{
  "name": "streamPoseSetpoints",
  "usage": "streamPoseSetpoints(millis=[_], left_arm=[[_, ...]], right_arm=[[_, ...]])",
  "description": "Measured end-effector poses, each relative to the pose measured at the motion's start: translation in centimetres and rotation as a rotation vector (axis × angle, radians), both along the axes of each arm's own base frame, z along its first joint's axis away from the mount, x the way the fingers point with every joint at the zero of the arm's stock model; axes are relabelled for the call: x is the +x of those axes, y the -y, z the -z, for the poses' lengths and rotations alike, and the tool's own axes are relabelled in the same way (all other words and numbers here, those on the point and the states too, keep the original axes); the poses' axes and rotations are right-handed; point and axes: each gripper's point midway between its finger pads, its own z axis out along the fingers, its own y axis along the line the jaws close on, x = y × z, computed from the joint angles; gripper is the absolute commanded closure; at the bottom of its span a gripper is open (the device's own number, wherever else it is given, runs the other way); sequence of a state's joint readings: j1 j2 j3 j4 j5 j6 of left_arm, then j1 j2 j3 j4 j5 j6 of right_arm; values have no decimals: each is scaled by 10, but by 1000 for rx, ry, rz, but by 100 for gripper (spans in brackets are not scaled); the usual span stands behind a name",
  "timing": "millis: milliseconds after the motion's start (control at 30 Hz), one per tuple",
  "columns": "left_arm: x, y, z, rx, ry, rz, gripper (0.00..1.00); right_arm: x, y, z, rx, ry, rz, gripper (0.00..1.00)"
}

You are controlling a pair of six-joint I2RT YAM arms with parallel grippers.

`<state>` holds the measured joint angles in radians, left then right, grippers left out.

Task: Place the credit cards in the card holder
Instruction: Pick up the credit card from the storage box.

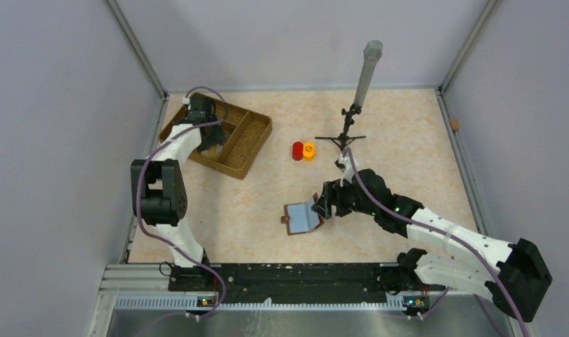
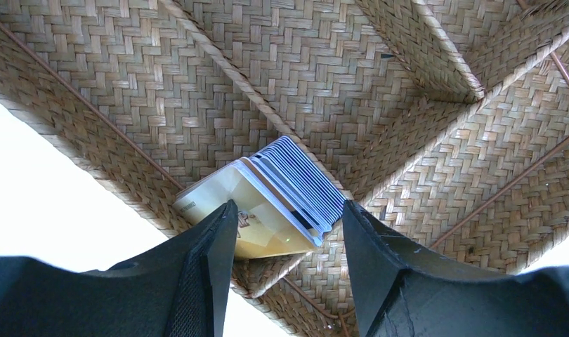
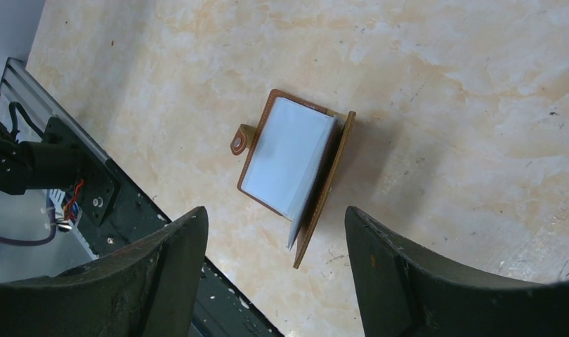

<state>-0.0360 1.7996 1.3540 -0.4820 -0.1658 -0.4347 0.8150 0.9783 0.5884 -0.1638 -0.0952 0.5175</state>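
Left wrist, fingers: the left gripper (image 2: 289, 210) has its two black fingers (image 2: 215, 260) apart, one on each side of the cards. A sliver of gap shows at the right finger, and the left fingertip overlaps the gold card in view. I cannot tell whether it touches.
Cards: the cards (image 2: 285, 193) are a fanned stack, with a yellowish-gold one in front and pale blue-grey ones behind. They lean in a corner of the tray.
Writing on cards: there is a small dark mark on the gold face, too small to read.
Tray: the tray (image 2: 162, 84) is woven wicker with divider walls. It sits at the far left of the table (image 1: 408, 140).
Right wrist, fingers: the right gripper (image 3: 275, 217) has its fingers spread wide and empty, hanging above the holder.
Holder: the holder (image 3: 331, 175) is brown and lies open on the table near its middle, well apart from the tray. One flap is flat and the other stands on edge. A pale blue-grey rectangle covers the flat flap, and I cannot tell whether it is a card or a sleeve. A small clasp tab sticks out at the side.
Caps: the red cap (image 1: 297, 150) and the orange cap (image 1: 309, 151) touch each other, beyond the holder. The orange top bears a mark that cannot be read.
Stand: a black stand (image 1: 347, 133) with a grey tube is behind the right gripper.
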Motion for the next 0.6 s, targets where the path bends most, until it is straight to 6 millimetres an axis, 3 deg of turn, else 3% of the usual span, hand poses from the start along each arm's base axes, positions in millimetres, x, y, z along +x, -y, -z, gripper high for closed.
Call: streamPoseSetpoints(millis=[600], left_arm=[[4, 25, -1, -1, 5, 116, 48]], right_arm=[[-3, 1, 5, -3, -15, 1, 30]])
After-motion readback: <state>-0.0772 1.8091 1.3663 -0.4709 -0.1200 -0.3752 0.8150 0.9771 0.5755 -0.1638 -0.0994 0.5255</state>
